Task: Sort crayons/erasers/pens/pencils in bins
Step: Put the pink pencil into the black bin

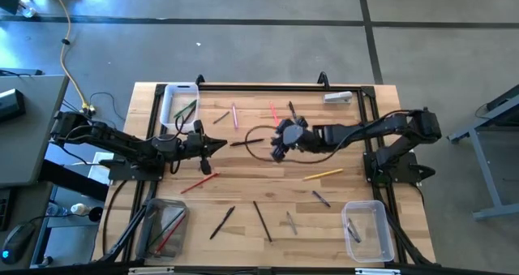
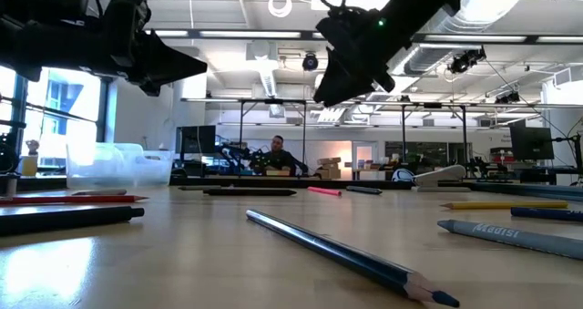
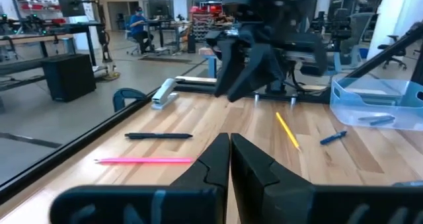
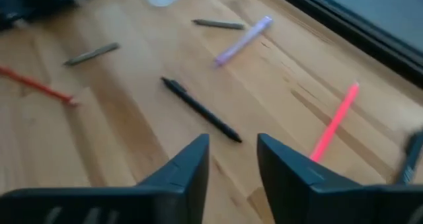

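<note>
1. fingers of the right gripper (image 4: 231,159) stand parted and empty, on the move past the black pen (image 4: 201,110).
2. left gripper (image 1: 217,145) waits shut, near the table's middle.
3. bins (image 1: 366,229) sit well off at the corners.
4. blue crayon (image 2: 515,235) wrapper lettering readable.

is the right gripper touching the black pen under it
Apart. The right wrist view shows the right gripper with open jaws above the black pen, bare wood showing between them.
</note>
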Robot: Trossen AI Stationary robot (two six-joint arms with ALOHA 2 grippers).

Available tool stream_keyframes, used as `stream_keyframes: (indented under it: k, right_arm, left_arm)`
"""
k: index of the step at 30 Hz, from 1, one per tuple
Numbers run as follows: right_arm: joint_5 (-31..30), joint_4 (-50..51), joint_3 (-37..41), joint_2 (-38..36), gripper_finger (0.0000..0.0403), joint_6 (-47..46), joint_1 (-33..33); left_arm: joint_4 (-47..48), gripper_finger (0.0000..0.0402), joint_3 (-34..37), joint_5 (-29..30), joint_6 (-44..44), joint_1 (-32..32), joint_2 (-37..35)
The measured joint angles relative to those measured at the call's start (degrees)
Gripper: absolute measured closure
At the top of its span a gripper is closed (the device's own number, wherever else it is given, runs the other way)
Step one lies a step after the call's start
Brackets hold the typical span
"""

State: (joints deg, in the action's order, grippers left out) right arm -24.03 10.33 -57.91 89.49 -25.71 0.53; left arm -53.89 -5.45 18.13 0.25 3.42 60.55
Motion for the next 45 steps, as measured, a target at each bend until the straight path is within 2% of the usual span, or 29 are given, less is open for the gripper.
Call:
stream_keyframes:
  k: [8,17,20,27,36,45]
  right_arm:
    - [0.11,4.60,-0.16,0.00,0.0219,-8.89,6.89]
    - [0.45,5.23,-0.16,2.35,0.0211,-8.99,13.62]
    - [3.21,3.96,-0.16,4.97,0.0211,-9.04,15.13]
    - [4.28,1.50,-0.16,10.63,0.0206,-8.97,15.80]
    - [4.74,0.02,-0.14,15.03,0.0156,-10.32,16.73]
    - [3.15,-2.49,-0.16,18.81,0.0177,-9.64,16.73]
  left_arm:
    - [0.07,0.0397,0.00,0.00,0.00,0.00,0.00]
    - [0.09,0.0397,0.00,0.00,-0.02,-0.02,0.00]
    - [0.08,0.0397,0.00,0.00,-0.02,-0.02,0.00]
    - [0.09,0.0397,0.00,-0.17,-0.02,-0.02,0.00]
    - [0.09,0.0397,0.00,-0.17,-0.02,-0.02,0.00]
    - [0.07,0.0397,0.00,-0.09,-0.02,-0.02,0.00]
